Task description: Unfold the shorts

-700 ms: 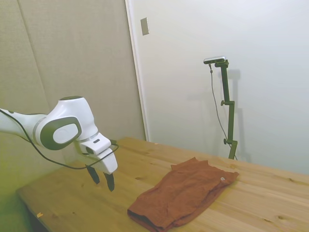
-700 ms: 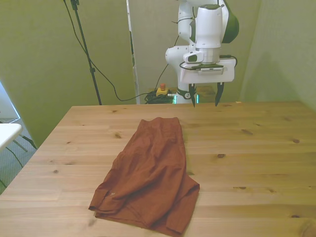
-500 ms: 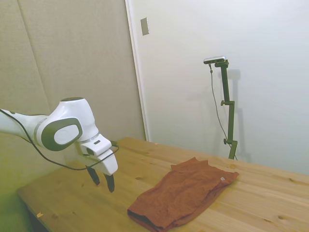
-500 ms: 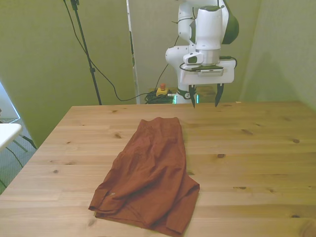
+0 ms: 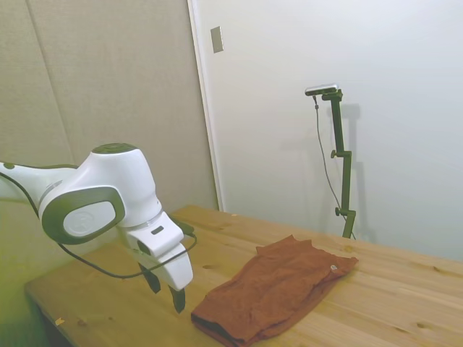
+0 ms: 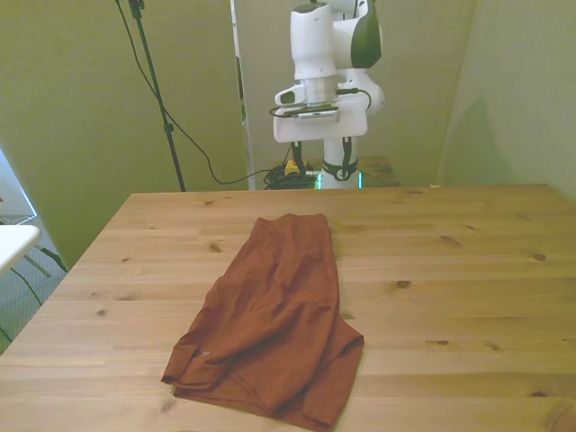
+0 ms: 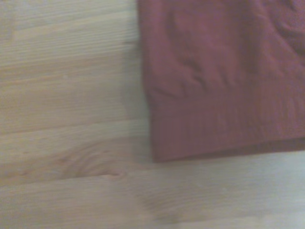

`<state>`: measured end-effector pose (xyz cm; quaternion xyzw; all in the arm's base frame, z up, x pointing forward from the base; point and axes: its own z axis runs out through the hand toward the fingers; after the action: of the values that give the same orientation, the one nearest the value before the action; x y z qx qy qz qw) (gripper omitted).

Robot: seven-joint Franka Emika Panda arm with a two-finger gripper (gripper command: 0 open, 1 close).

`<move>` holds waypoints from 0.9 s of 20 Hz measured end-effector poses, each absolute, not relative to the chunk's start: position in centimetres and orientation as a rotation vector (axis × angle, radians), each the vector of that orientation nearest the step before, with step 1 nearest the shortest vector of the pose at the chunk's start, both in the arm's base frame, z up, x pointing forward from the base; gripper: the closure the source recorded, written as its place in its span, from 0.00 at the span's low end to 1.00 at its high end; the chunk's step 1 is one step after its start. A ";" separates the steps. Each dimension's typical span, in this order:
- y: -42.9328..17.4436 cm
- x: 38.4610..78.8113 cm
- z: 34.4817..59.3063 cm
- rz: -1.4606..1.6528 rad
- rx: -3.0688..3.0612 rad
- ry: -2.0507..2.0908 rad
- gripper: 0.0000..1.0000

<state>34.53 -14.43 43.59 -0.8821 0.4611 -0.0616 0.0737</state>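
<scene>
Side view: gripper (image 5: 166, 290) hangs above the table (image 5: 405, 296), fingers apart, holding nothing, just beside the folded shorts (image 5: 278, 288).

Front view: shorts (image 6: 274, 315) lie mid-table, doubled over; fingers hard to make out here.

Wrist view: a hem corner (image 7: 159, 152) shows. Best to pinch the top layer only, then peel it sideways.
</scene>
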 end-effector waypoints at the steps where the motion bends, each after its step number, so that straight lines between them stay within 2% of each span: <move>1: -15.9 34.3 43.4 -0.178 -2.631 1.407 0.00; 7: -24.0 34.3 43.8 -0.185 -2.551 1.493 0.00; 13: -32.0 36.2 43.4 -0.063 -2.451 1.375 0.00; 15: -34.5 37.5 42.8 -0.026 -2.427 1.376 0.00; 18: -35.4 39.5 40.6 0.047 -2.395 1.350 0.00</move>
<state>39.50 -35.45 40.63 -0.8543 0.4817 0.0168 0.1946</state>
